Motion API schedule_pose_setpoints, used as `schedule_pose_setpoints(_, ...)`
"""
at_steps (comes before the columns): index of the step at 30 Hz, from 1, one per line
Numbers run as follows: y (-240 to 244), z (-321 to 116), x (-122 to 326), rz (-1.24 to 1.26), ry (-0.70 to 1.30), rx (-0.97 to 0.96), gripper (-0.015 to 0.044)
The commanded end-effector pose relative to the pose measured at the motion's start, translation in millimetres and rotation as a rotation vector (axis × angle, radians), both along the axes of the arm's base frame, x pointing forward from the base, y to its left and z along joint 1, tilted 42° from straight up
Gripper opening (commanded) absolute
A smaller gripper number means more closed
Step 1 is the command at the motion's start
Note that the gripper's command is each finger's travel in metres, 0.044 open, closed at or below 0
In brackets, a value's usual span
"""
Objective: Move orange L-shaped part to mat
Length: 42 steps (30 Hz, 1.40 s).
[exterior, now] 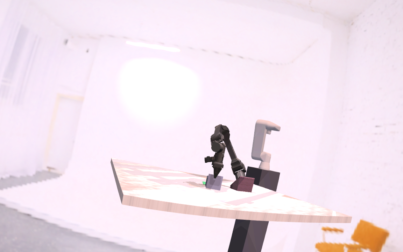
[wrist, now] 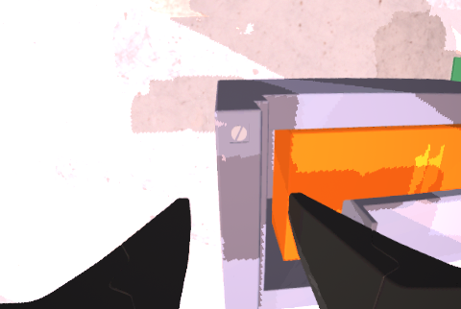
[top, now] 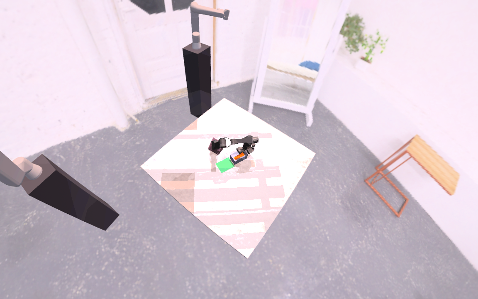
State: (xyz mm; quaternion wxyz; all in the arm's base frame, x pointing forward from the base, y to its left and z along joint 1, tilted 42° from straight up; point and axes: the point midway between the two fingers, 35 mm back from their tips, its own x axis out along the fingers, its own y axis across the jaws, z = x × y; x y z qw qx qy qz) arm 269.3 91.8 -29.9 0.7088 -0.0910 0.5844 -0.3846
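Observation:
The orange part (top: 239, 155) (wrist: 365, 151) lies in the pocket of the grey tray (top: 241, 161) (exterior: 213, 185) (wrist: 240, 194). In the wrist view its L-shaped end sits below the rim, with dark pocket floor showing beside it. In the top view the part looks tilted, its mat-side end higher; the wrist view cuts that end off. My gripper (top: 246, 151) (exterior: 216, 176) (wrist: 239, 206) points down at the L-shaped end, fingers part-way open with nothing held. The right finger overlaps the L-shaped end, hiding any contact; the left appears beyond the end wall. The green mat (top: 224, 165) (exterior: 204, 182) (wrist: 456, 69) lies flat beside the tray.
The arm's dark red base block (top: 215, 146) (exterior: 243, 184) stands on the table (top: 233, 223) (exterior: 165, 205) near the tray. A screw head (wrist: 239, 132) marks the tray's rim. A second, pale arm (top: 195, 22) (exterior: 259, 140) stands on a dark pillar beyond the table edge.

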Motion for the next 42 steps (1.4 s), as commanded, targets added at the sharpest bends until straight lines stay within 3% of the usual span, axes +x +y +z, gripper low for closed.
schedule_pose_setpoints(1, -6.3, -4.9, -1.5, 0.002, 0.008, -0.008, 0.0180)
schedule_pose_setpoints(42, -20.7, -24.5, 0.3, -0.001, 0.001, -0.002, 0.0180)
